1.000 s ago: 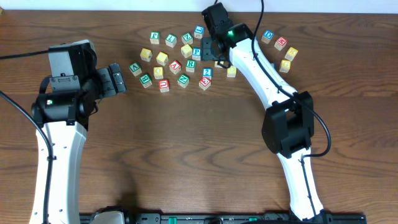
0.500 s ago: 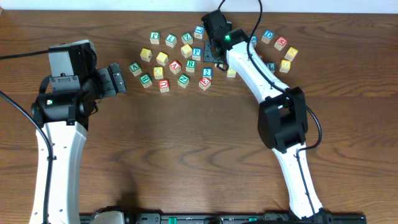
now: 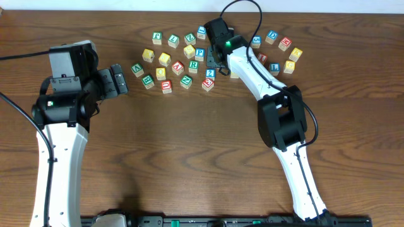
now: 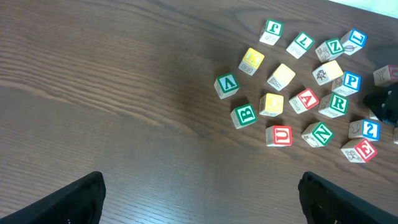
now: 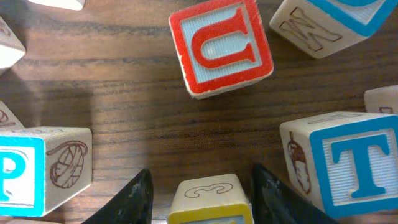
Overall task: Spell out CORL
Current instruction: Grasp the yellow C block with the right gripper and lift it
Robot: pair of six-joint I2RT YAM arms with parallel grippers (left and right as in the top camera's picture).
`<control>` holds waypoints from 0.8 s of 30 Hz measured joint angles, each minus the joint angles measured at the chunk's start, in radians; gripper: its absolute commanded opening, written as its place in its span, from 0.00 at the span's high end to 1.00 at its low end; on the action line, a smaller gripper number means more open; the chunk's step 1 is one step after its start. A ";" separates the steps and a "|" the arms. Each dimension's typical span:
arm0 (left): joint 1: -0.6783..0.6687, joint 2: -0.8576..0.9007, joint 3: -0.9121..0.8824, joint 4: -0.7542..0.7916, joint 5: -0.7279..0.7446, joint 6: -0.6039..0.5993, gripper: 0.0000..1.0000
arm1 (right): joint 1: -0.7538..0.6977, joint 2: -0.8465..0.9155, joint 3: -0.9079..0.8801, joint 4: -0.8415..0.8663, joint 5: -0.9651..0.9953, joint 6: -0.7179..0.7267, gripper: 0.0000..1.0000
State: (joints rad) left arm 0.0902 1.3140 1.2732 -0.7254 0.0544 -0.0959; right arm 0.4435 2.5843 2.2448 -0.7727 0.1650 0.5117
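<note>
The right jaws are half open and sit on both sides of a yellow block (image 5: 208, 199) at the back of the tabletop (image 3: 189, 157). One side looks to touch it. The other shows a small gap, so I think it is not held yet. I cannot read its letter. The left jaws are wide open and hold nothing. The R block (image 3: 193, 65) lies just beside the P block (image 3: 199, 53).

To do this well, squeeze the flat sides evenly. Then lift straight up, because the P block and the T block (image 5: 348, 168) are close by.

The blocks are small wooden cubes with flat faces and painted letters. The tabletop is dark, streaky wood.
</note>
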 measured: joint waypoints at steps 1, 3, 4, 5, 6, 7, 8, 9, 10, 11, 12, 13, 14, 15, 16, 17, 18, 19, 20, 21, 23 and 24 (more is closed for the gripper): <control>0.000 0.000 0.000 0.000 0.000 0.000 0.02 | 0.000 0.000 0.000 0.000 0.000 0.000 0.65; 0.000 0.000 0.000 0.000 0.000 0.000 0.03 | 0.000 0.000 0.000 0.000 0.000 -0.007 0.68; 0.000 0.000 0.000 0.000 0.000 0.000 0.02 | 0.000 0.000 0.000 0.000 0.000 -0.009 0.68; 0.000 0.000 0.000 0.000 0.000 0.000 0.02 | 0.000 0.000 0.000 0.000 0.000 -0.011 0.69; 0.000 0.000 0.000 0.000 0.000 0.000 0.02 | 0.000 0.000 0.000 0.000 0.000 -0.013 0.69; 0.000 0.000 0.000 0.000 0.000 0.000 0.02 | 0.000 0.000 0.000 0.000 0.000 -0.016 0.69; 0.000 0.000 0.000 0.000 0.000 0.000 0.02 | 0.000 0.000 0.000 0.000 0.000 -0.021 0.69; 0.000 0.000 0.000 0.000 0.000 0.000 0.02 | 0.000 0.000 0.000 -0.001 0.000 -0.027 0.70; 0.000 0.000 0.000 0.000 0.000 0.000 0.02 | 0.000 0.000 0.000 -0.004 0.000 -0.034 0.70; 0.000 0.000 0.000 0.000 0.000 0.000 0.02 | 0.000 0.000 0.002 -0.010 0.000 -0.040 0.71; 0.000 0.000 0.000 0.000 0.000 0.000 0.02 | 0.000 0.000 0.005 -0.020 0.000 -0.050 0.72; 0.000 0.000 0.000 0.000 0.000 0.000 0.02 | 0.000 0.000 0.008 -0.023 0.000 -0.056 0.72; 0.000 0.000 0.000 0.000 0.000 0.000 0.02 | 0.000 0.000 0.011 -0.025 0.000 -0.062 0.72; 0.000 0.000 0.000 0.000 0.000 0.000 0.02 | 0.000 -0.002 0.011 -0.027 -0.001 -0.070 0.72; 0.000 0.000 0.000 0.000 0.000 0.000 0.02 | 0.000 -0.006 0.011 -0.033 -0.001 -0.078 0.72; 0.000 0.000 0.000 0.000 0.000 0.000 0.02 | 0.000 -0.012 0.011 -0.042 -0.003 -0.085 0.73; 0.000 0.000 0.000 0.000 0.000 0.000 0.02 | 0.000 -0.027 0.011 -0.060 -0.003 -0.093 0.73; 0.000 0.000 0.000 0.000 0.000 0.000 0.02 | 0.000 -0.046 0.011 -0.076 -0.006 -0.100 0.75; 0.000 0.000 0.000 0.000 0.000 0.000 0.02 | 0.000 -0.064 0.011 -0.086 -0.008 -0.104 0.75; 0.000 0.000 0.000 0.000 0.000 0.000 0.02 | 0.000 -0.091 0.011 -0.111 -0.014 -0.112 0.75; 0.000 0.000 0.000 -0.001 0.000 0.000 0.02 | 0.000 -0.151 0.011 -0.173 -0.032 -0.122 0.75; 0.000 0.000 0.000 0.000 0.000 0.000 0.02 | 0.000 -0.198 0.014 -0.212 -0.052 -0.127 0.76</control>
State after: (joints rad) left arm 0.0902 1.3140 1.2732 -0.7254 0.0544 -0.0959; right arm 0.4435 2.3867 2.2593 -0.9848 0.1131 0.3843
